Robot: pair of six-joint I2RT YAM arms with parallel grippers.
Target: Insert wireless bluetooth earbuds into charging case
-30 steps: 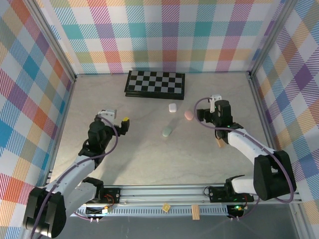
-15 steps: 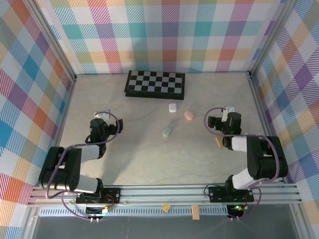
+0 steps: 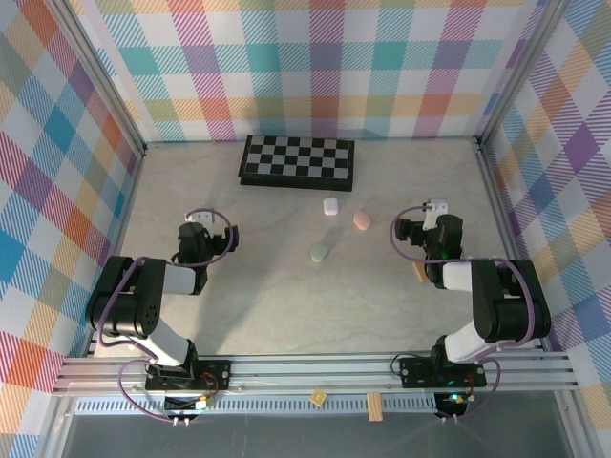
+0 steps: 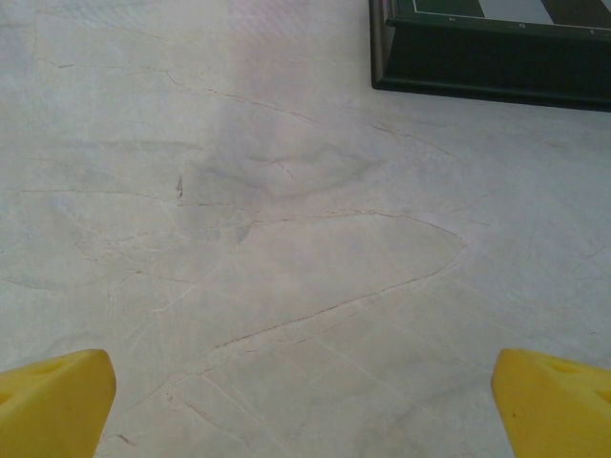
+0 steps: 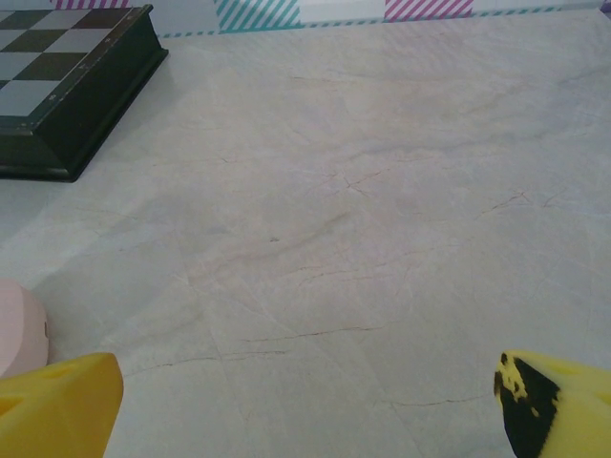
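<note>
Three closed pebble-shaped charging cases lie mid-table: a white case (image 3: pixel 330 206), a pink case (image 3: pixel 362 220) and a pale green case (image 3: pixel 320 252). The earbuds are out of view. My left gripper (image 3: pixel 198 232) rests low at the left, well short of the cases. It is open, its yellow fingertips (image 4: pixel 52 405) wide apart over bare table (image 4: pixel 305 286). My right gripper (image 3: pixel 431 227) sits low to the right of the pink case. It is open too, with nothing between its fingers. The pink case's edge (image 5: pixel 19 329) shows just left of the right gripper's left fingertip (image 5: pixel 57 405).
A black chessboard box (image 3: pixel 297 160) lies at the back, and its corner (image 4: pixel 496 48) is far ahead of the left gripper. The same board (image 5: pixel 57 86) appears at the upper left of the right wrist view. A small tan block (image 3: pixel 418 272) sits by the right arm. Plaid walls enclose the table.
Both arms have pulled back from their stretched-out poses and folded low toward the near side. The three cases have not moved. Both grippers have stayed open.
</note>
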